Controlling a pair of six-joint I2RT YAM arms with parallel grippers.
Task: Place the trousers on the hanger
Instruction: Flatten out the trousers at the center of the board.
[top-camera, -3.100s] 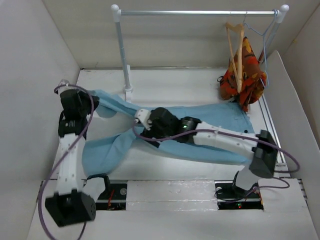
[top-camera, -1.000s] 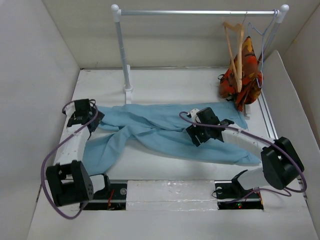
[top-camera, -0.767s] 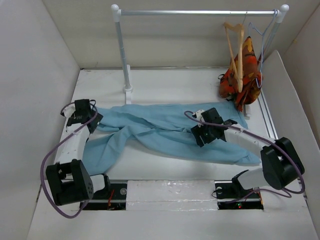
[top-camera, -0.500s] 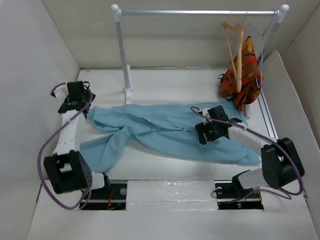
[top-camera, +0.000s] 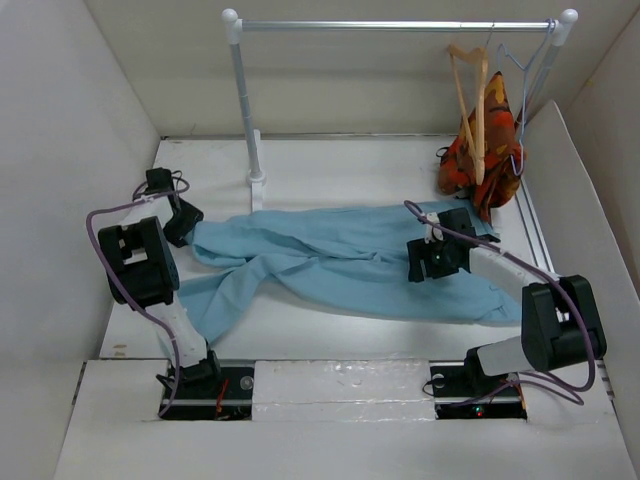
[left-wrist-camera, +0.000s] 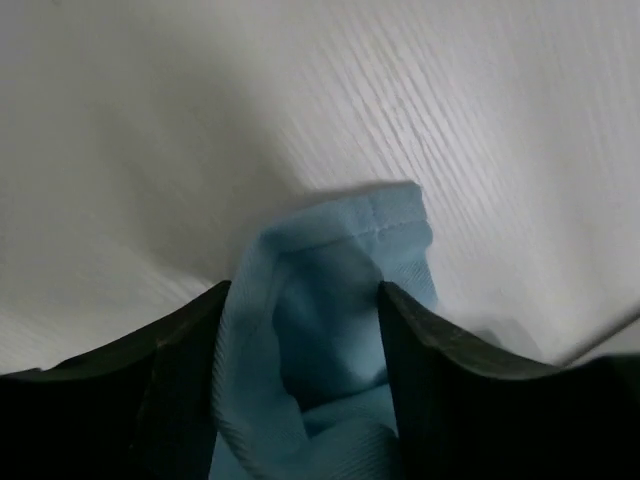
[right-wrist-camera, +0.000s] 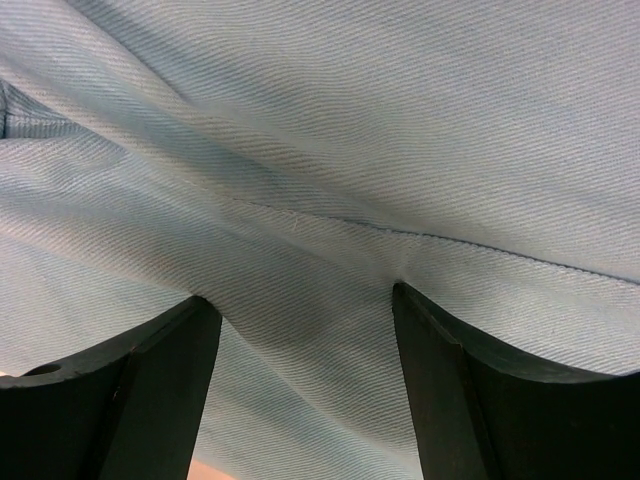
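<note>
Progress is judged to be slight — nothing of the hanging itself is seen to be done. The trousers (top-camera: 330, 262) are spread lengthwise across the table (top-camera: 350, 165) between the two arms, with one leg angled back toward the near left and the wider end toward the right side. The hanger (top-camera: 478, 130) is hung by its hook on the rail (top-camera: 395, 25) at the far right. It is bare, just beside an orange garment (top-camera: 495, 155) on the same rail, and well apart from the cloth on the table. The left gripper (top-camera: 186, 222) is set low at the left end of the trousers. In its wrist view a bunched hem is seen between the fingers (left-wrist-camera: 180, 360), which are close against the cloth on both sides, so a hold is judged to be made there. The right gripper (top-camera: 430, 262) is pressed down on the cloth toward the right end. Its fingers (right-wrist-camera: 150, 390) are shown part-way apart with cloth filling the gap, and whether that cloth is pinched or merely pressed on cannot be told. What is left, by this reading, is nearly everything: the trousers have to be gathered or folded, the hanger has to be reached — or the cloth brought up to it — and the legs passed over its lower bar so that the trousers are carried by it.
</note>
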